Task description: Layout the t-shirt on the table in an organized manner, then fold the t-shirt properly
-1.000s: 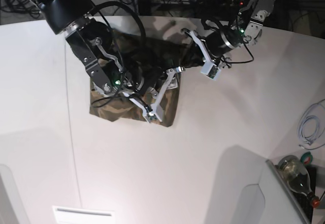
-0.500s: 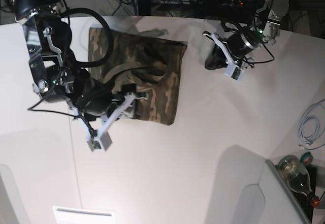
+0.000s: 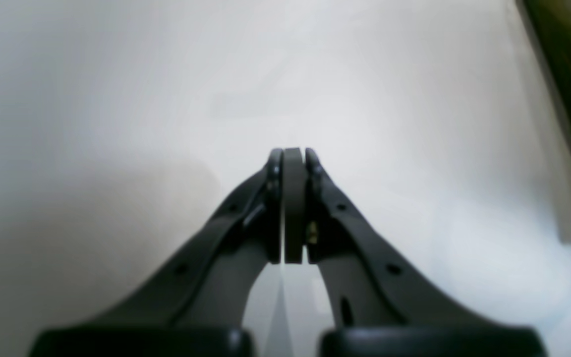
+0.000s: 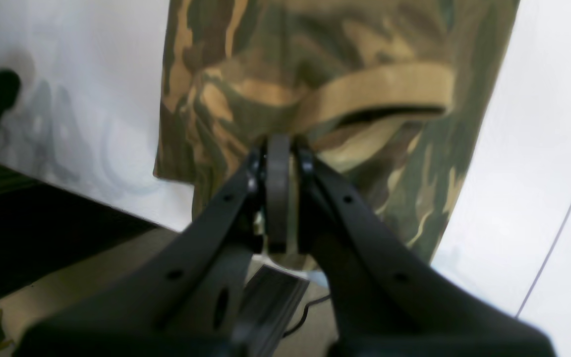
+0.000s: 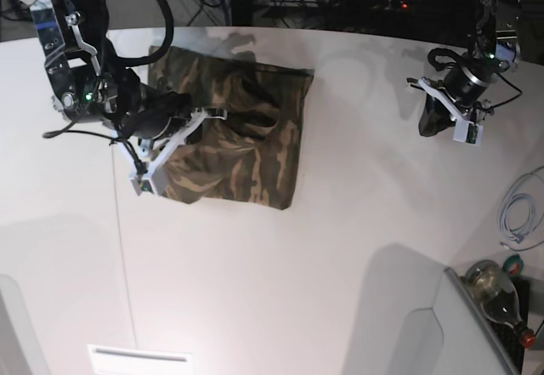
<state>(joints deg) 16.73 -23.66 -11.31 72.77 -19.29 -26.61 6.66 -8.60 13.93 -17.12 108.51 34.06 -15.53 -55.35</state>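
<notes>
**Desk editor:** Base view first. What is lying where?

**Photographer:** The t-shirt (image 5: 242, 133) is lying folded into a rough rectangle on the far-left part of the white desk (image 5: 340, 264), soft camouflage cloth in olive, brown and tan, rumpled along its left side. The desk is smooth and faintly glossy, with a curved far edge and a thin dark seam (image 5: 123, 256) running toward the camera. The right end effector (image 5: 144, 184) is hanging over the shirt's left part; whether it is touching the cloth, I cannot tell. The left end effector (image 5: 467, 133) is sitting well apart from the shirt, over bare desk on the other side.

**Desk editor:** And what are the wrist cameras adding?

**Photographer:** The right wrist view is showing the tan ribbed neckline (image 4: 374, 87) as a flat curved band, with a dark slit beneath it, which the base view is not resolving. The right end effector (image 4: 278, 148) is showing its black fingers pressed together, nothing visibly pinched between them, tips over the cloth just below that band. The shirt (image 4: 315, 44) is filling the upper middle, white desk (image 4: 538, 148) on both sides.

**Desk editor:** The left wrist?

**Photographer:** Mostly blurred white desk (image 3: 117, 99). The left end effector (image 3: 293, 153) is also showing its fingers together and empty. A dark olive strip (image 3: 570, 74) is running down the right border, too blurred to identify.

**Desk editor:** Anything only the base view is catching?

**Photographer:** A coiled grey cable (image 5: 523, 213) and a glass bottle (image 5: 497, 294) at the right side.
</notes>
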